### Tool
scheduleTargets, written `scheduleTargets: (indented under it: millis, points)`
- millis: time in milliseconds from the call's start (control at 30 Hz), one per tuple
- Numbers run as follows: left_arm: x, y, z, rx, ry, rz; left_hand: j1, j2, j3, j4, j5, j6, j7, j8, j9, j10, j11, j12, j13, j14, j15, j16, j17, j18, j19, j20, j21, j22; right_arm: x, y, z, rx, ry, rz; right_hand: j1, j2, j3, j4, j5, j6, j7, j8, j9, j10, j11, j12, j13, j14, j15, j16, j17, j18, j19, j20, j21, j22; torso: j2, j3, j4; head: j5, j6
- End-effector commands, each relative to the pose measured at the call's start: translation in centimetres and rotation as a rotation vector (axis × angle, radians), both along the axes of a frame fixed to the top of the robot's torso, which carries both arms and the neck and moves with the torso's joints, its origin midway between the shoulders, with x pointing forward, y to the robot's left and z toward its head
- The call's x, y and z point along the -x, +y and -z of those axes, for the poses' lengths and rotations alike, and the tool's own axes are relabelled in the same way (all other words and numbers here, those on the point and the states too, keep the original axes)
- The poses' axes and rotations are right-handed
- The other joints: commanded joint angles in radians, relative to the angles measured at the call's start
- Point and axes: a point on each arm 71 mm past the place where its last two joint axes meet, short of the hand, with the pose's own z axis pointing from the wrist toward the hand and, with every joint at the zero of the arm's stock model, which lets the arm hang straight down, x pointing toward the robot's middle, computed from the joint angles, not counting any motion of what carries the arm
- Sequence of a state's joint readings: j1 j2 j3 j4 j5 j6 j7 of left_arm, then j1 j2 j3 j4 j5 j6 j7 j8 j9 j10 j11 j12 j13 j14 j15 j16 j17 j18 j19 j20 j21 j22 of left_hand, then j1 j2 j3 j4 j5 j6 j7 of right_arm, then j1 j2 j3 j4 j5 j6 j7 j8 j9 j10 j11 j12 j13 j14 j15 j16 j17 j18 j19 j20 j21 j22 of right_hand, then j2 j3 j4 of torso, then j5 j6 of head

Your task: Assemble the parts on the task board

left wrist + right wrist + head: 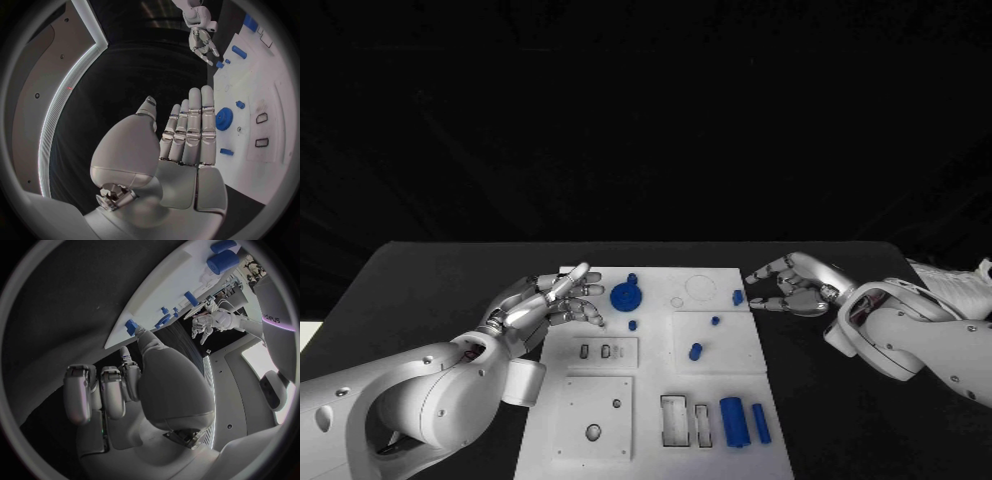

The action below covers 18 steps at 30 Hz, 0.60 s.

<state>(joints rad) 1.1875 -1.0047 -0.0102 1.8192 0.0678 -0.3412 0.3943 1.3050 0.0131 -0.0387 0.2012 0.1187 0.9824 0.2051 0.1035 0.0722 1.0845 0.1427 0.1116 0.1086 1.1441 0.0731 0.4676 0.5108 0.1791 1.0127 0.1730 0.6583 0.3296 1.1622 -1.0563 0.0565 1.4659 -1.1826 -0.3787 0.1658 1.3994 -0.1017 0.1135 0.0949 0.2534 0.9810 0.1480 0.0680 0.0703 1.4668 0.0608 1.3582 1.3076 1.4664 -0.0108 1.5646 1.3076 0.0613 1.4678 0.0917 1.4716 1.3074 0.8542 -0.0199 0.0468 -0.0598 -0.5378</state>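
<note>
The white task board lies in the middle of the black worktop. The left robot hand is at the board's left edge, with its fingers close together, holding nothing. A round blue gear sits on the board just beside those fingers. The right robot hand is at the board's right edge, and its thumb and one finger are just short of a small blue part there. It does not grip it

L hand part open by blue gear, R hand beside task board
</note>
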Motion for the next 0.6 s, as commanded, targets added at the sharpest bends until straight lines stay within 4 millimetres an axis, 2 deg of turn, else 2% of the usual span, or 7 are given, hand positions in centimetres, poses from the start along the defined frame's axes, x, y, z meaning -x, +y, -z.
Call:
scheduleTargets:
  millis: [33, 100, 600]
  points:
    - [0.0, -0.2, -0.1, 0.013, -0.006, 0.021, 0.006, 0.008, 0.002, -0.005, 0.000, -0.004, -0.001, -0.006, 0.000, -0.008, -0.001, -0.006, 0.001, -0.005, 0.000, -0.004, 0.001, 0.003, -0.007, 0.003, -0.001, -0.002, -0.1, 0.3, 0.4, 0.008, 0.028, -0.015, -0.001, -0.009, -0.001, -0.003, -0.006, -0.006, 0.003, -0.005, -0.002, 0.001, 0.000, -0.001, 0.129, 0.104, -0.004, 0.006, 0.263, -0.014, 0.009, -0.005, -0.004, 0.036, 0.000, -0.0018, 0.0003, 0.000, -0.003]
    - [0.0, -0.2, -0.1, 0.013, -0.006, 0.021, 0.006, 0.008, 0.002, -0.005, 0.000, -0.004, -0.001, -0.006, 0.000, -0.008, -0.001, -0.006, 0.001, -0.005, 0.000, -0.004, 0.001, 0.003, -0.007, 0.003, -0.001, -0.002, -0.2, 0.4, 0.6, 0.009, 0.029, -0.014, -0.002, -0.007, 0.000, -0.002, -0.007, -0.006, 0.003, -0.004, -0.001, 0.002, 0.000, 0.000, 0.130, 0.104, -0.004, 0.006, 0.263, -0.014, 0.009, -0.005, -0.004, 0.036, 0.000, -0.0031, 0.0005, -0.001, -0.004]
    - [0.0, -0.3, -0.1, 0.014, -0.005, 0.023, 0.006, 0.008, 0.002, -0.005, 0.000, -0.004, -0.001, -0.006, 0.000, -0.008, -0.001, -0.006, 0.001, -0.005, 0.000, -0.004, 0.001, 0.003, -0.007, 0.003, -0.001, -0.002, -0.9, 1.6, 1.0, 0.005, 0.030, -0.010, -0.012, 0.015, 0.006, 0.003, -0.007, 0.003, 0.002, 0.000, 0.001, 0.006, 0.000, 0.007, 0.135, 0.104, -0.004, 0.006, 0.263, -0.015, 0.012, -0.004, -0.001, 0.042, -0.001, -0.0049, 0.0014, -0.002, -0.006]
